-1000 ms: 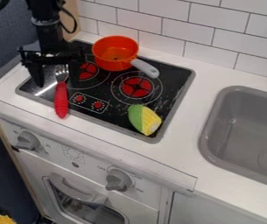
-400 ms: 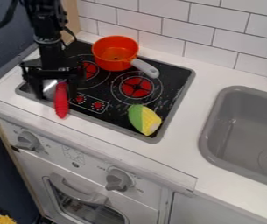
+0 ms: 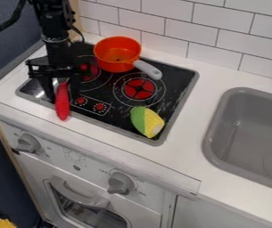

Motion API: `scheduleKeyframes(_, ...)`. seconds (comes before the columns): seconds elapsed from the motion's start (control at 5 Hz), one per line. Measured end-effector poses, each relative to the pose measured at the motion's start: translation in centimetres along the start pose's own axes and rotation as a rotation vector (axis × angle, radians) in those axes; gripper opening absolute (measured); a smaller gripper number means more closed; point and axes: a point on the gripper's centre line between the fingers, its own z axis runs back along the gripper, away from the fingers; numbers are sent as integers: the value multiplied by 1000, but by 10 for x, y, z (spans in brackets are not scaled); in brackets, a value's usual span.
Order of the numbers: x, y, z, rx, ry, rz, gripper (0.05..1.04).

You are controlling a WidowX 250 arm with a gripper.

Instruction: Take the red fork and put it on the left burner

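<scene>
Red and ribbed, the handle of the toy fork (image 3: 62, 107) slants across the near left edge of the black glass-look cooktop (image 3: 119, 104), its rounded end out over the white counter (image 3: 179, 149). The black two-finger gripper (image 3: 63, 96) hangs down over the cooktop's left end, its jaws apart, one on each side of the upper handle; the fork's head is hidden beneath it. The round red left burner (image 3: 92, 74), on the cooktop just beside the gripper, is partly covered by it. A bright orange pot (image 3: 116, 54) with a grey handle sits at the cooktop's far side. A green-and-yellow toy corn cob (image 3: 147, 121) lies at the cooktop's near right corner. To the right of the cooktop is a grey rectangular sink (image 3: 254, 138); white wall tiles (image 3: 183, 26) rise behind the cooktop.
</scene>
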Motion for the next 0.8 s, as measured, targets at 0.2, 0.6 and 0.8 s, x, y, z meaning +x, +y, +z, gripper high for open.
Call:
scheduleKeyframes(0.2,3,-2,-1,-15,-17,17,374)
scheduleKeyframes(0.6,-2,-1,-1,-46,20,29,328)
scheduleKeyframes(0.8,-16,1,5,-102,90,73,328)
